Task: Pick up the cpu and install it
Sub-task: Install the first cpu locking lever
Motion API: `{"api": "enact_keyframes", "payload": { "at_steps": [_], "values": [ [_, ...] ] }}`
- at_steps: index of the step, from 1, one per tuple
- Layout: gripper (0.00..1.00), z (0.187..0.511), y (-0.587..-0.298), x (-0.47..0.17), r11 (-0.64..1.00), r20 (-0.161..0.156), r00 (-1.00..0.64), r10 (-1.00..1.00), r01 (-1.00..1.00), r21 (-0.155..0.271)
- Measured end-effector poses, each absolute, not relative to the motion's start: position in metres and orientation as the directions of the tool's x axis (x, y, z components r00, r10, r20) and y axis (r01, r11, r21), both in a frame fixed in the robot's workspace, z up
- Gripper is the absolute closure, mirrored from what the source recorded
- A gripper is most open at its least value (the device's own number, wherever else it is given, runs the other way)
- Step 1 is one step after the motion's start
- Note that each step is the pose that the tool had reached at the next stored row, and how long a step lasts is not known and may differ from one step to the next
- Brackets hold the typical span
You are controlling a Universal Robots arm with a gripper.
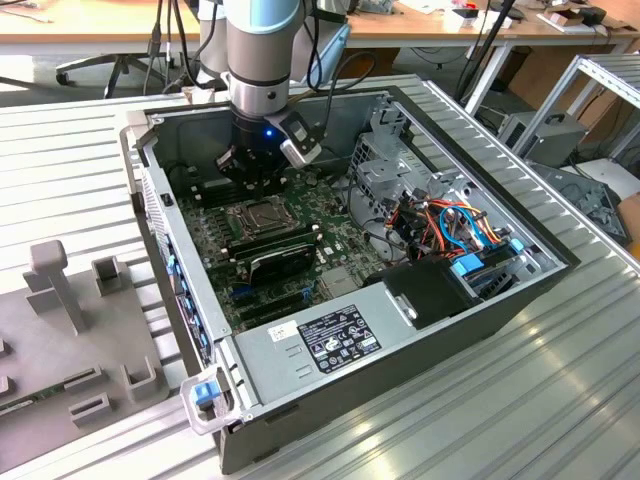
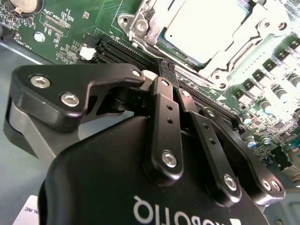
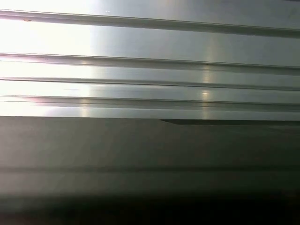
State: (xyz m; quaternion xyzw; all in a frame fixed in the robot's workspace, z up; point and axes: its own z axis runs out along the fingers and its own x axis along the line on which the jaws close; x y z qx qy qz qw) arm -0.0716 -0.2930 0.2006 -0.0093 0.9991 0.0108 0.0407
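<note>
The cpu [image 2: 202, 27], a flat square chip with a dull silver top, lies in the metal-framed socket [image 2: 140, 24] on the green motherboard [image 1: 345, 262] of the open computer case. From the exterior view the cpu [image 1: 262, 212] sits just in front of the arm's black gripper [image 1: 256, 178], which hangs low inside the case at its back. In the second wrist view the gripper [image 2: 167, 70] is shut, fingertips together, with nothing between them, a short way from the socket's edge and above the memory slots.
Black memory sticks [image 1: 272, 243] lie in front of the socket. A drive cage [image 1: 392, 160] and coloured cables [image 1: 452, 225] fill the case on the exterior view's right. A grey fixture [image 1: 75, 330] sits on the ribbed aluminium table [image 3: 150, 70] on the exterior view's left.
</note>
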Motion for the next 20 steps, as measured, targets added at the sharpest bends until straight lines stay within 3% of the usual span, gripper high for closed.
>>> {"api": "enact_keyframes", "payload": {
  "at_steps": [20],
  "values": [
    [0.89, 0.214, -0.293, -0.075, 1.000, -0.085, -0.996, -0.018, -0.020, 0.021]
  ]
}}
